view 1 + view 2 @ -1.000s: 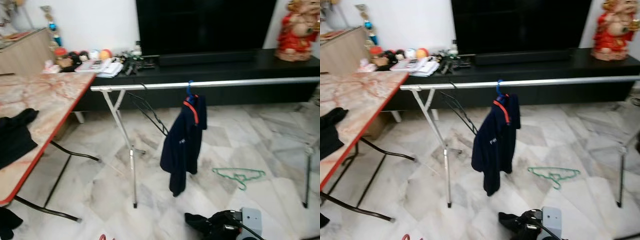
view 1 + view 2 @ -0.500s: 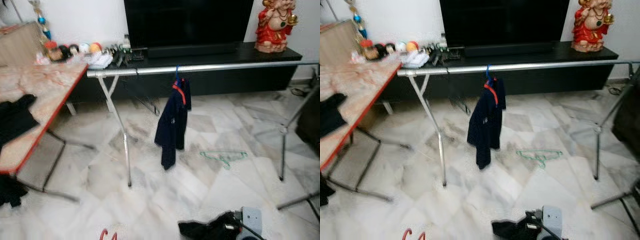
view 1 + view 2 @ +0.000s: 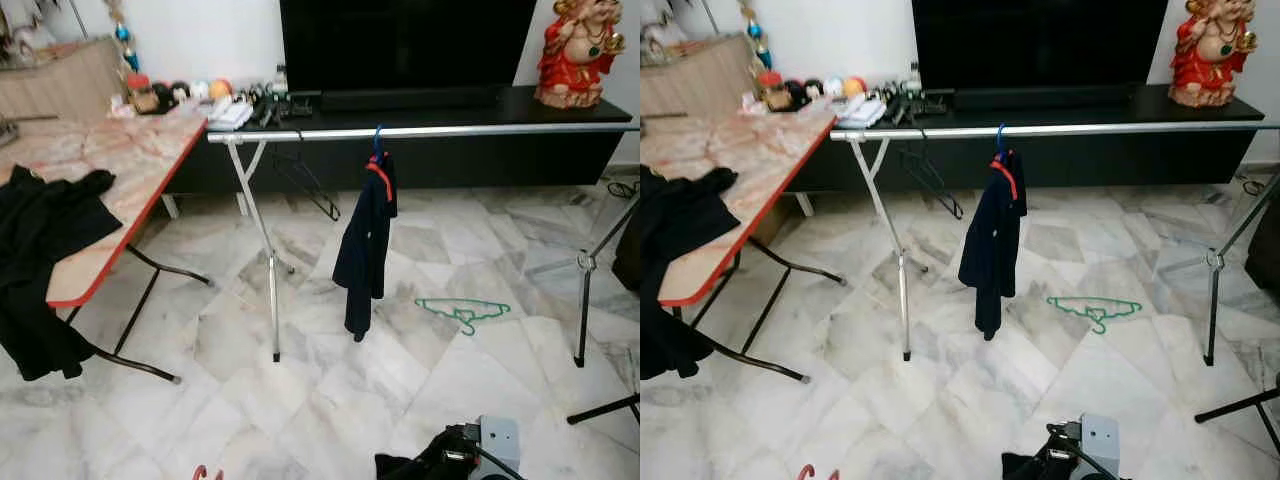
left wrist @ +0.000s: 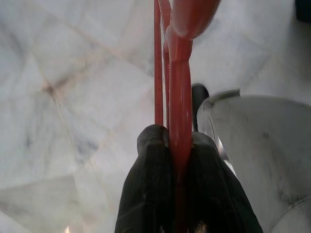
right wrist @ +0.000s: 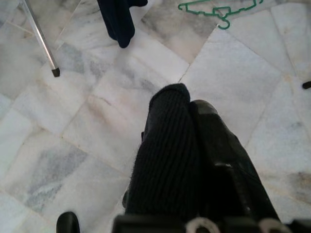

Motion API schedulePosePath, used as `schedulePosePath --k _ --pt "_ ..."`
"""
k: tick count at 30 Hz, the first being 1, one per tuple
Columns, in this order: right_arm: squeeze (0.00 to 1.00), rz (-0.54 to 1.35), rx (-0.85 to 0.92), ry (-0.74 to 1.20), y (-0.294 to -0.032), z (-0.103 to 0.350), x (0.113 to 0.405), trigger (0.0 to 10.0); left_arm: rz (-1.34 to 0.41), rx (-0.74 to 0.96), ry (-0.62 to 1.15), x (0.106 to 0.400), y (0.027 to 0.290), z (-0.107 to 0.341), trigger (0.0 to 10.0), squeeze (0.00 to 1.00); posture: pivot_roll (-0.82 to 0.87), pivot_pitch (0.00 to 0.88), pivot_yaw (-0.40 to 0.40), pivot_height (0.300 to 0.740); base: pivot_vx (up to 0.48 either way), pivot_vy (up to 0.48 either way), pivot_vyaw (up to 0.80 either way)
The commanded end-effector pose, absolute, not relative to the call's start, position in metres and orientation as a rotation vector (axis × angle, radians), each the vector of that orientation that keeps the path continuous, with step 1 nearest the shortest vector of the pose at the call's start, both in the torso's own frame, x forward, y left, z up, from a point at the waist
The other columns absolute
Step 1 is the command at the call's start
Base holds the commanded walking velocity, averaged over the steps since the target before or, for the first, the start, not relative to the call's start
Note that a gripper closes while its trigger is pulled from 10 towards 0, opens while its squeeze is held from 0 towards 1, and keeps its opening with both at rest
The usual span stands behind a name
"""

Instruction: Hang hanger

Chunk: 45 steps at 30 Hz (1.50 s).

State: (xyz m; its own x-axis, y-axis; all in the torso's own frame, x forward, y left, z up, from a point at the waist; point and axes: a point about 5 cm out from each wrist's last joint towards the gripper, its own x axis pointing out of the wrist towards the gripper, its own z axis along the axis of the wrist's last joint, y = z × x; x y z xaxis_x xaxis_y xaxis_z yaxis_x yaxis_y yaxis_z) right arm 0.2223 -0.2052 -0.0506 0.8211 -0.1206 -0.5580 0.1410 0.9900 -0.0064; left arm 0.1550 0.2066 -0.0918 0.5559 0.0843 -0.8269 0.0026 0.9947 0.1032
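My left gripper [image 4: 177,141] is shut on a red hanger [image 4: 180,87], held low over the marble floor; the hanger's red tips [image 3: 205,472] peek in at the bottom edge of the head view. Low on the right, my right gripper [image 5: 192,104] is shut on a black knit garment [image 5: 167,155], seen as a dark bundle [image 3: 430,462]. Ahead stands a silver clothes rail [image 3: 450,131]. A navy shirt [image 3: 366,240] hangs from it on a blue hanger, and an empty black hanger [image 3: 305,180] hangs to its left.
A green hanger [image 3: 465,311] lies on the floor under the rail. A marble-topped folding table [image 3: 130,170] at the left carries black clothes [image 3: 40,230]. Behind the rail runs a black TV console [image 3: 450,105] with a red statue [image 3: 578,50]. Rack legs [image 3: 583,300] stand at the right.
The camera has swung, so the table and its black clothes show more fully and the picture is sharper. Rail, shirt and green hanger stay put. Both grippers keep their hold.
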Motion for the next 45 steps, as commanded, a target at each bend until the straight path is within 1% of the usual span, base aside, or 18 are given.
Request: schedulePosePath --k 1,2,4,5,6,9,11,13,16,18,20,22,24,29,35,38,42,45 --pt "0.0 -0.131 0.035 0.527 -0.205 -0.041 0.234 10.0 0.064 0.11 0.905 0.159 0.209 -0.088 10.0 0.0 0.01 0.054 0.02 0.74 0.0 0.0 0.0" --pt "0.0 -0.125 0.031 0.507 -0.205 -0.037 0.239 10.0 0.039 0.131 0.866 0.162 0.208 -0.085 10.0 0.0 0.02 0.054 0.019 0.74 0.0 0.0 0.0" --pt "0.0 -0.122 0.029 0.5 -0.205 -0.036 0.24 10.0 0.027 0.139 0.856 0.163 0.207 -0.085 10.0 0.0 0.02 0.054 0.019 0.74 0.0 0.0 0.0" --pt "0.0 -0.083 -0.015 0.445 -0.205 -0.025 0.253 10.0 -0.102 0.233 0.757 0.198 0.211 -0.065 10.0 0.0 0.02 0.054 0.015 0.74 0.0 0.0 0.0" --pt "0.0 -0.058 -0.041 0.416 -0.205 -0.019 0.259 10.0 -0.159 0.267 0.695 0.216 0.21 -0.053 10.0 0.0 0.02 0.054 0.015 0.74 0.0 0.0 0.0" --pt "0.0 -0.004 -0.094 0.361 -0.204 -0.008 0.271 10.0 -0.256 0.293 0.572 0.245 0.204 -0.03 10.0 0.0 0.02 0.051 0.014 0.74 0.0 0.0 0.0" --pt "0.0 0.035 -0.129 0.327 -0.204 0.0 0.278 10.0 -0.317 0.308 0.515 0.258 0.199 -0.018 10.0 0.0 0.02 0.049 0.014 0.74 0.0 0.0 0.0" --pt "0.0 0.088 -0.182 0.286 -0.204 0.013 0.29 10.0 -0.446 0.36 0.52 0.271 0.189 -0.009 10.0 0.0 0.01 0.045 0.011 0.74 0.0 0.0 0.0" --pt "0.0 0.115 -0.216 0.265 -0.203 0.022 0.299 10.0 -0.596 0.408 0.549 0.278 0.178 -0.004 10.0 0.0 0.01 0.037 0.011 0.74 0.0 0.0 0.0" --pt "0.0 0.122 -0.23 0.267 -0.202 0.027 0.305 10.0 -0.757 0.451 0.589 0.278 0.166 -0.003 10.0 0.0 0.0 0.032 0.013 0.74 0.0 0.0 0.0" --pt "0.0 0.15 -0.301 0.339 -0.199 0.024 0.308 10.0 -0.91 0.502 0.63 0.276 0.157 -0.002 10.0 0.0 0.0 0.029 0.014 0.74 0.0 0.0 0.0" --pt "0.0 0.16 -0.328 0.355 -0.198 0.023 0.308 10.0 -0.928 0.494 0.648 0.275 0.156 -0.002 10.0 0.0 0.0 0.027 0.015 0.74 0.0 0.0 0.0" --pt "0.0 0.17 -0.337 0.377 -0.195 0.021 0.309 10.0 -1.011 0.428 0.687 0.271 0.15 -0.001 10.0 0.0 0.0 0.022 0.011 0.74 0.0 0.0 0.0" --pt "0.0 0.167 -0.294 0.375 -0.188 0.024 0.314 10.0 -1.156 0.229 0.667 0.267 0.129 0.009 10.0 0.0 0.0 0.008 0.005 0.74 0.0 0.0 0.0" --pt "0.0 0.131 -0.207 0.397 -0.185 0.023 0.315 10.0 -1.243 0.142 0.625 0.265 0.112 0.021 10.0 0.0 0.01 0.0 -0.001 0.74 0.0 0.0 0.0" --pt "0.0 0.139 -0.206 0.406 -0.183 0.022 0.315 10.0 -1.251 0.119 0.614 0.266 0.108 0.026 10.0 0.0 0.01 0.0 0.0 0.74 0.0 0.0 0.0" --pt "0.0 0.139 -0.207 0.427 -0.181 0.018 0.312 10.0 -1.228 0.134 0.603 0.267 0.106 0.027 10.0 0.0 0.0 0.0 0.001 0.74 0.0 0.0 0.0" --pt "0.0 0.141 -0.194 0.438 -0.18 0.016 0.31 10.0 -1.164 0.158 0.581 0.272 0.106 0.027 10.0 0.0 0.0 0.0 0.001 0.74 0.0 0.0 0.0"
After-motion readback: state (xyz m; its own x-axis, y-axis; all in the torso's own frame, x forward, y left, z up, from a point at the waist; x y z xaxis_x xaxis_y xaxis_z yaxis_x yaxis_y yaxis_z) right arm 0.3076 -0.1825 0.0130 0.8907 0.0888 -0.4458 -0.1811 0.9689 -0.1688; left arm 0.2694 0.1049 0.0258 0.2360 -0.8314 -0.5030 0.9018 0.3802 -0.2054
